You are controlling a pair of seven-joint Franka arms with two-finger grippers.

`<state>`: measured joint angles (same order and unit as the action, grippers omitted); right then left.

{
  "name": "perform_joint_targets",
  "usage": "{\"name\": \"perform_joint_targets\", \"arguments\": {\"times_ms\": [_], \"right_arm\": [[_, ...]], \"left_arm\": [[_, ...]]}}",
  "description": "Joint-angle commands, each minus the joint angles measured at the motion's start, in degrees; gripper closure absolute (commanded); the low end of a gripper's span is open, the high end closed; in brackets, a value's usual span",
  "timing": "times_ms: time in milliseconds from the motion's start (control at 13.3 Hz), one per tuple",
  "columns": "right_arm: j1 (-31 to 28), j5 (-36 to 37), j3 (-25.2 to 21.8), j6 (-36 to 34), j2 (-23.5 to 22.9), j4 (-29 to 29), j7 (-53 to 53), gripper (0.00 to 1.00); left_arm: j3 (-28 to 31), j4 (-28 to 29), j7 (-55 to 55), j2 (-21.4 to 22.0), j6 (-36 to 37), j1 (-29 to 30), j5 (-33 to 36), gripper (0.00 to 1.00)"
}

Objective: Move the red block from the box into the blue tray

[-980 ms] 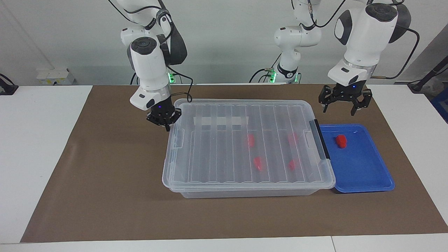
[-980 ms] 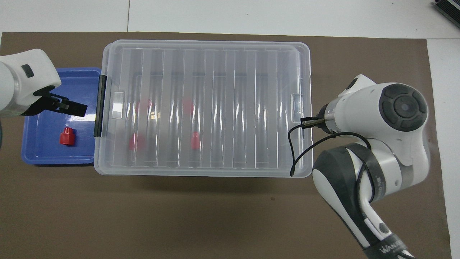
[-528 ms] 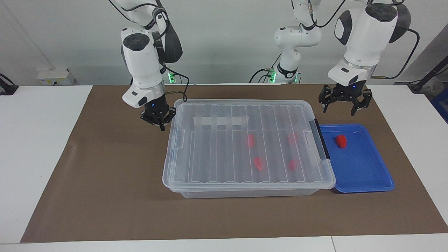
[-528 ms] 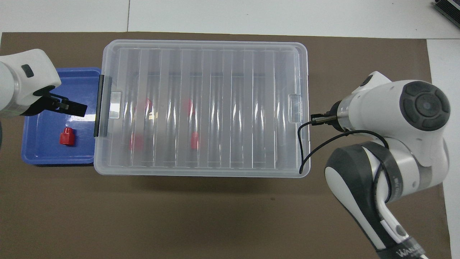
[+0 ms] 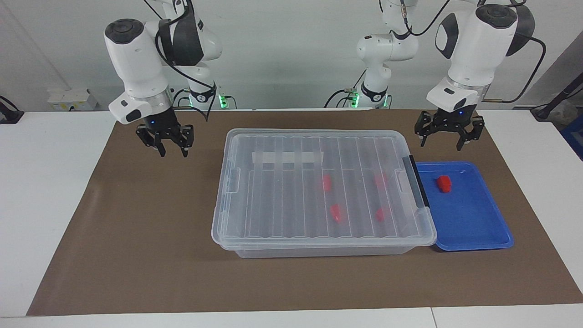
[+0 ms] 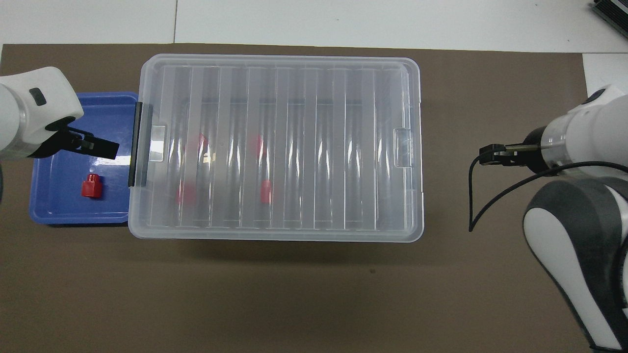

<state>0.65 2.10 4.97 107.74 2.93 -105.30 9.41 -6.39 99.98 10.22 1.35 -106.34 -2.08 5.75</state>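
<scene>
Nearest the robots, we see the left gripper (image 5: 446, 130) raised with its fingers spread, over the blue tray. The right gripper (image 5: 165, 139) is also raised and open over bare mat, well apart from the box (image 5: 319, 237), toward the right arm's end of the table. The red block (image 5: 444, 183) lies in the blue tray, in the half nearer the robots. The tray sits just beside the box's black clip handle (image 5: 418, 187). The lid (image 5: 291, 191) is on the box; four more red blocks (image 5: 335, 212) show through it.
</scene>
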Motion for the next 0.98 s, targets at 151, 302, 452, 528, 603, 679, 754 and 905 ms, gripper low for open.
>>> {"name": "perform_joint_targets", "arguments": {"times_ms": [151, 302, 452, 528, 603, 679, 754, 905], "right_arm": [[-0.92, -1.74, 0.39, -11.90, -2.57, 12.55, 1.31, 0.00], [-0.92, -0.70, 0.48, -16.93, -3.46, 16.87, 1.05, 0.00], [-1.09, -0.87, 0.48, -17.21, -2.94, 15.40, 0.96, 0.00], [-1.18, -0.87, 0.48, -17.39, -2.85, 15.22, 1.22, 0.00], [-1.27, -0.96, 0.48, -17.39, -2.67, 14.78, 1.05, 0.00], [-1.61, -1.30, 0.48, -17.30, -2.67, 14.60, 0.88, 0.00], [-1.97, -1.57, 0.48, -17.30, -2.58, 14.60, 1.05, 0.00], [-2.06, -1.57, 0.48, -17.21, -2.58, 14.60, 0.61, 0.00]], "left_arm": [[0.07, 1.53, 0.06, 1.38, -0.45, 0.24, -0.57, 0.00], [0.07, 1.53, 0.06, 1.38, -0.45, 0.24, -0.57, 0.00], [-0.02, 1.53, 0.06, 1.38, -0.45, 0.24, -0.57, 0.00], [0.06, 1.53, 0.06, 1.38, -0.45, 0.24, -0.57, 0.00], [0.07, 1.53, 0.06, 1.38, -0.45, 0.24, -0.57, 0.00], [0.07, 1.53, 0.06, 1.38, -0.45, 0.24, -0.57, 0.00], [0.07, 1.53, 0.06, 1.38, -0.45, 0.24, -0.57, 0.00], [0.07, 1.53, 0.06, 1.38, -0.45, 0.24, -0.57, 0.00]]}}
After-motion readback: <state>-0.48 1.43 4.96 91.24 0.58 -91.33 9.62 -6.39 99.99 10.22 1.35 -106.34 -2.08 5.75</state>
